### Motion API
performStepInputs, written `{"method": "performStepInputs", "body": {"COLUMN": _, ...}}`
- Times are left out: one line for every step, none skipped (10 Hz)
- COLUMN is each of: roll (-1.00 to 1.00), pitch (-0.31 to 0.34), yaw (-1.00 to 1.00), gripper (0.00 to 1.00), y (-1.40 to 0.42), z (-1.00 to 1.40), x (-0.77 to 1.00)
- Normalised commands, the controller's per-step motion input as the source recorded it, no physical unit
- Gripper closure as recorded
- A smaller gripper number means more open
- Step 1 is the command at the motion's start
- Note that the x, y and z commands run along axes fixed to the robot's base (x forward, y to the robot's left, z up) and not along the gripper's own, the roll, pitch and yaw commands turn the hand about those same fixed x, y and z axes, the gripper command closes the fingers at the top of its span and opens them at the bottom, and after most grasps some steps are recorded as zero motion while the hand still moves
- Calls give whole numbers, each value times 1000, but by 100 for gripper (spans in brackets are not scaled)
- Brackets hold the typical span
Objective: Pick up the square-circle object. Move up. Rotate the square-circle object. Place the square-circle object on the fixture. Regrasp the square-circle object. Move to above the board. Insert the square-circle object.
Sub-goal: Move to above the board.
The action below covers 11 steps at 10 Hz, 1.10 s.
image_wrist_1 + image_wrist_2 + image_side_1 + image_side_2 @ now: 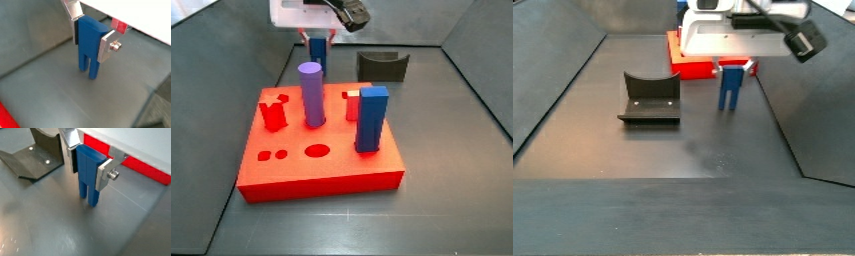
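My gripper [90, 40] is shut on the square-circle object [87, 47], a dark-blue piece held upright with its forked end pointing down, close above the grey floor. Both wrist views show the silver fingers [105, 172] clamping its upper part [87, 170]. In both side views the gripper [734, 68] and the object [730, 92] are beside the fixture [649, 98], off the end of the red board [694, 58], over bare floor. The gripper [318, 38] with the object [317, 55] is beyond the board [318, 170], beside the fixture [381, 66].
A tall purple cylinder [310, 92], a tall blue square post [372, 118] and short red pegs [273, 112] stand on the board. Dark walls enclose the floor [673, 150]. The fixture [33, 160] and the board edge [143, 169] lie close to the gripper.
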Motion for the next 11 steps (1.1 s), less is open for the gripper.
{"method": "performStepInputs", "body": {"roll": -52, "pitch": 242, "yaw": -73, "gripper": 100, "y": 141, "z": 1000, "x": -267}}
{"method": "performStepInputs", "body": {"roll": -30, "pitch": 167, "yaw": -52, "gripper": 100, "y": 134, "z": 1000, "x": -255}}
{"method": "performStepInputs", "body": {"roll": 0, "pitch": 96, "yaw": -32, "gripper": 100, "y": 128, "z": 1000, "x": -244}}
{"method": "performStepInputs", "body": {"roll": 15, "pitch": 73, "yaw": -27, "gripper": 100, "y": 125, "z": 1000, "x": -240}}
{"method": "performStepInputs", "body": {"roll": 39, "pitch": 40, "yaw": -24, "gripper": 100, "y": 117, "z": 1000, "x": -227}}
{"method": "performStepInputs", "body": {"roll": 53, "pitch": 35, "yaw": -23, "gripper": 100, "y": 114, "z": 1000, "x": -220}}
{"method": "performStepInputs", "body": {"roll": 60, "pitch": 25, "yaw": -18, "gripper": 100, "y": 106, "z": 1000, "x": -207}}
{"method": "performStepInputs", "body": {"roll": 61, "pitch": 23, "yaw": -14, "gripper": 100, "y": 103, "z": 1000, "x": -203}}
{"method": "performStepInputs", "body": {"roll": 62, "pitch": 14, "yaw": -3, "gripper": 100, "y": 93, "z": 1000, "x": -191}}
{"method": "performStepInputs", "body": {"roll": 67, "pitch": 15, "yaw": 1, "gripper": 100, "y": 91, "z": 1000, "x": -187}}
{"method": "performStepInputs", "body": {"roll": 68, "pitch": 12, "yaw": 6, "gripper": 100, "y": 86, "z": 1000, "x": -178}}
